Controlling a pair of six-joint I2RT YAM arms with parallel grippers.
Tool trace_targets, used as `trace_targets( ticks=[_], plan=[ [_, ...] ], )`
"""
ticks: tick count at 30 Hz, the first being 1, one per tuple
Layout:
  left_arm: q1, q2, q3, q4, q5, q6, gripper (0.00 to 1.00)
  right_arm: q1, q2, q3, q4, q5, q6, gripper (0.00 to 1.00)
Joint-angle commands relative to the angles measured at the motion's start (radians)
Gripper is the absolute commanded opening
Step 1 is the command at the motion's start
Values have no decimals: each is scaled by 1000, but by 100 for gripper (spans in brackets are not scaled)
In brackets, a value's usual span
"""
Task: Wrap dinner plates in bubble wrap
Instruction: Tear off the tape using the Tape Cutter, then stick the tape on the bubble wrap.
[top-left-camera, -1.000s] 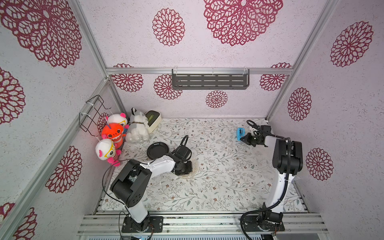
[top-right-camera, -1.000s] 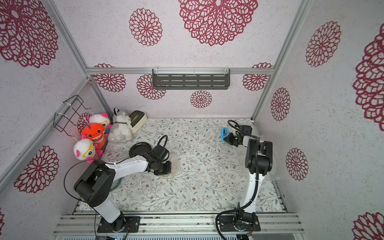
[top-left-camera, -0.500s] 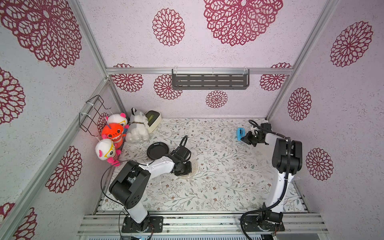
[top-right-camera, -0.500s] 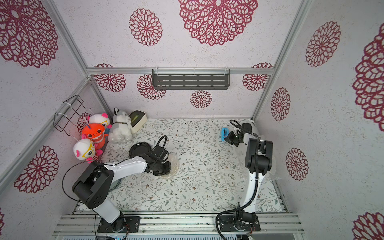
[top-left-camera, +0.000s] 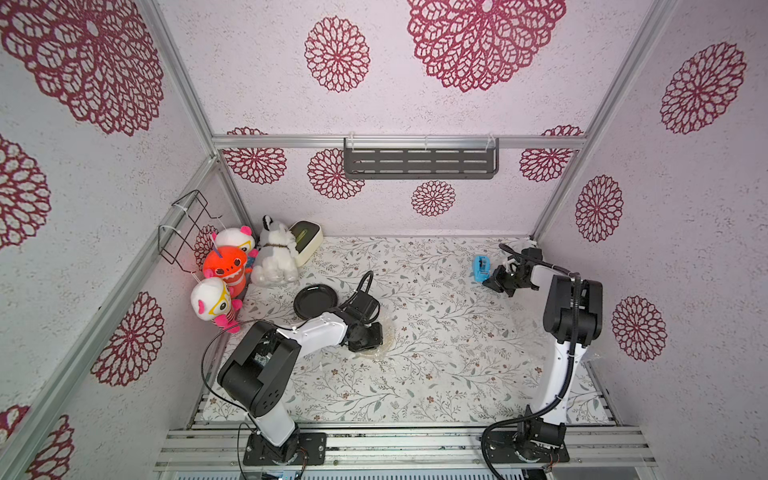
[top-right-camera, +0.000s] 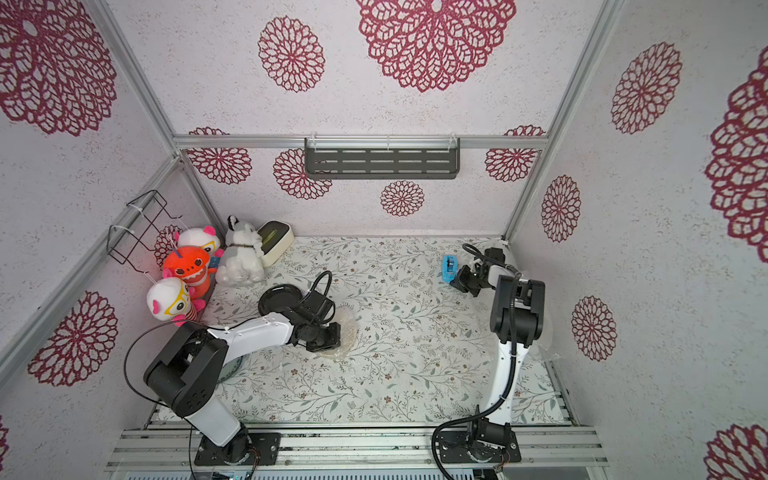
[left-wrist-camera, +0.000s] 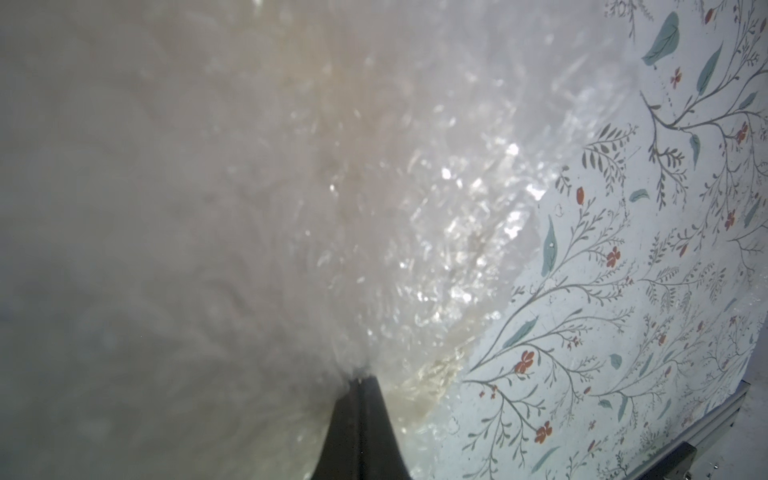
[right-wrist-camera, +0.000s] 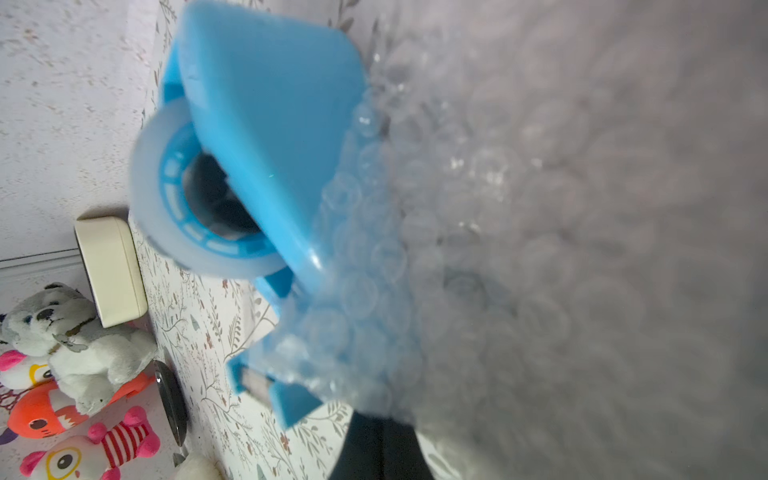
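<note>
Top views, black plate (top-left-camera: 316, 301): laid flat on the table cover (top-left-camera: 436, 374), near the plush toys (top-left-camera: 226, 266); part of its rim is hidden by the left arm.
Top views, cream plate (top-left-camera: 387, 347): seen only as a pale edge under bubble wrap (top-left-camera: 384, 328), mid-table; the rest is covered by the left gripper (top-left-camera: 365, 338).
Top view, dark curved edge (top-right-camera: 237, 368): glimpsed beneath the left arm; what it belongs to cannot be told.
Top views, right gripper (top-left-camera: 496, 283): held just beside the blue tape dispenser (top-left-camera: 481, 268); its fingers cannot be made out here.
Left wrist, left gripper (left-wrist-camera: 359, 380): the fingers are pressed together, tips against the bubble wrap (left-wrist-camera: 291, 187); whether a fold is pinched cannot be told.
Left wrist, cream plate (left-wrist-camera: 432, 374): only a blurred cream tint is seen through the wrap.
Right wrist, right gripper (right-wrist-camera: 380, 424): the fingers are pressed together; the tips are met by a loose sheet (right-wrist-camera: 519, 228), by which half the picture is blurred.
Right wrist, tape dispenser (right-wrist-camera: 270, 124): partly veiled by that sheet.
Right wrist, writing: a tag (right-wrist-camera: 68, 344) is worn by the plush dog (right-wrist-camera: 91, 357); its print is too small to be read.
</note>
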Motion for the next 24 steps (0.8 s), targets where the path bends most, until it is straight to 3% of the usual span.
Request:
trace_targets(
  ticks=[1, 6, 12, 17, 24],
  plan=[
    [33, 50, 28, 4, 8, 14, 0, 35, -190, -67, 11, 23, -72, 0],
    [39, 25, 6, 52, 21, 12, 0, 178, -482, -243, 5, 40, -262, 0],
    [57, -7, -57, 150, 94, 26, 0, 418, -703, -454, 11, -96, -408, 0],
    [57, -23, -103, 216, 116, 57, 0, 587, -681, -438, -35, -171, -509, 0],
    [57, -75, -171, 315, 124, 75, 0, 695, -486, -256, -216, -292, -679, 0]
  ],
)
